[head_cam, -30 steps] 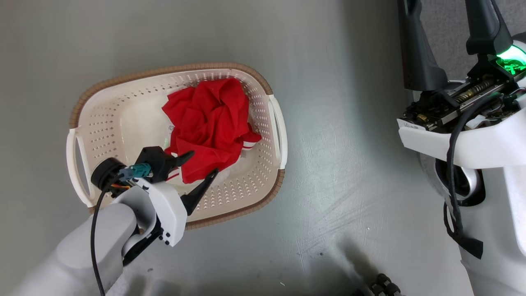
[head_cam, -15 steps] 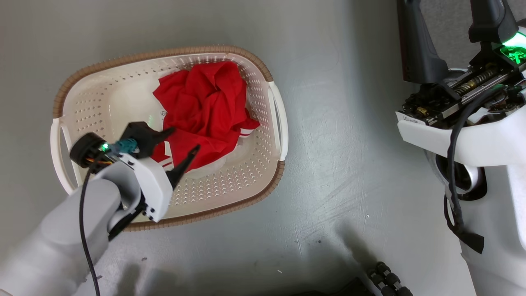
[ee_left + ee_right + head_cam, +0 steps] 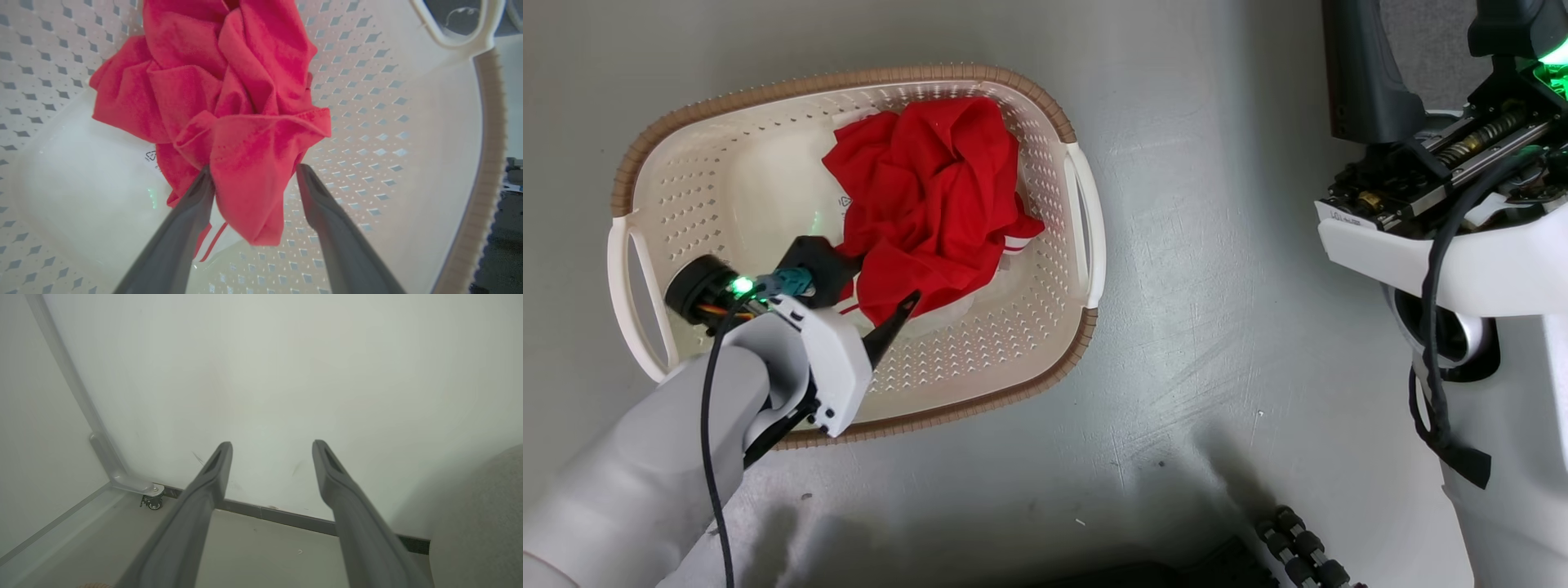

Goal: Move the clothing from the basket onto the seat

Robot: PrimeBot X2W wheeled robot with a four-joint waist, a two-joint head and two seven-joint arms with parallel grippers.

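Note:
The red clothing (image 3: 927, 196) lies crumpled in the right half of the cream basket (image 3: 1045, 110), which stands on the floor. White trim shows at the clothing's right edge. My left gripper (image 3: 882, 282) is open, reaching down into the basket. In the left wrist view its fingers (image 3: 254, 169) straddle a hanging fold of the clothing (image 3: 245, 81), the left finger touching the fabric; the basket's perforated wall (image 3: 408, 122) rises behind. My right gripper (image 3: 1429, 41) is raised at the far right, and in its own view it (image 3: 273, 446) is open and holds nothing. A rounded grey corner of the seat (image 3: 482, 514) shows there.
The basket stands on a smooth grey floor (image 3: 1217, 286). My own white body (image 3: 1503, 392) is at the right. Dark ribbed wheels (image 3: 1298, 547) sit at the bottom edge. In the right wrist view there is a pale wall and a castor on a metal frame (image 3: 152, 501).
The head camera has shifted, so the basket sits higher and further left in the picture. My left gripper has pushed deeper into the clothing's near edge, its upper finger now under the fabric.

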